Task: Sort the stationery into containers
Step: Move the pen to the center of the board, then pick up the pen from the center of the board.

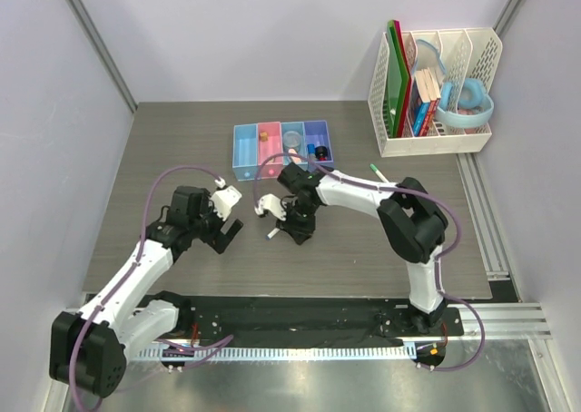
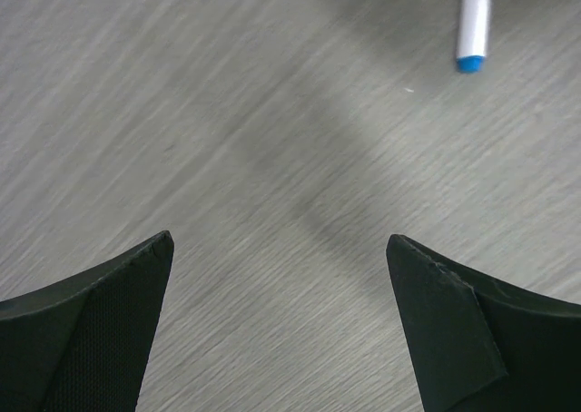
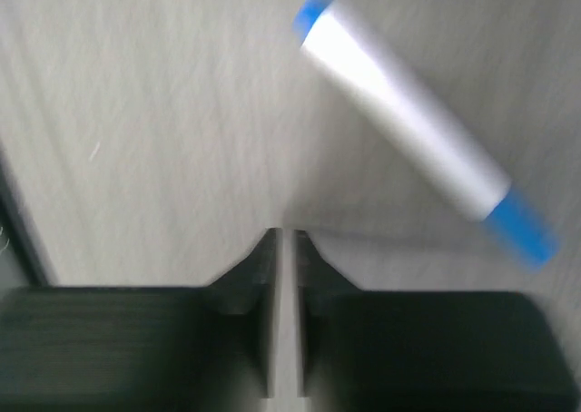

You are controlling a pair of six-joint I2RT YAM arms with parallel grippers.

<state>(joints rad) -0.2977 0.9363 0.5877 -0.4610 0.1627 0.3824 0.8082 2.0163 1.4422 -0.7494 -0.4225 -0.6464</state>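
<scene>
The left gripper [image 2: 280, 249] hangs low over bare table with its claw spread wide and nothing in it. Just beyond, the right gripper [image 3: 284, 240] points down with its two fingers nearly together, only a sliver between them, gripping nothing. The white pen [image 3: 408, 135] lies slantwise on the wood just ahead of those fingers, blue at both ends. It looks light, stiff and smooth, so it will likely roll or skid if nudged. The best hold is across the middle of the barrel, with the claw set square to its length.

Farther back, the containers [image 1: 238, 153] sit in a row with small pieces already in three of them. A second pen [image 1: 376, 171], green-tipped, lies to their right.

No print shows on the white pen, though blur may hide some. The book spines in the file rack [image 1: 472, 67] are too small to read.
</scene>
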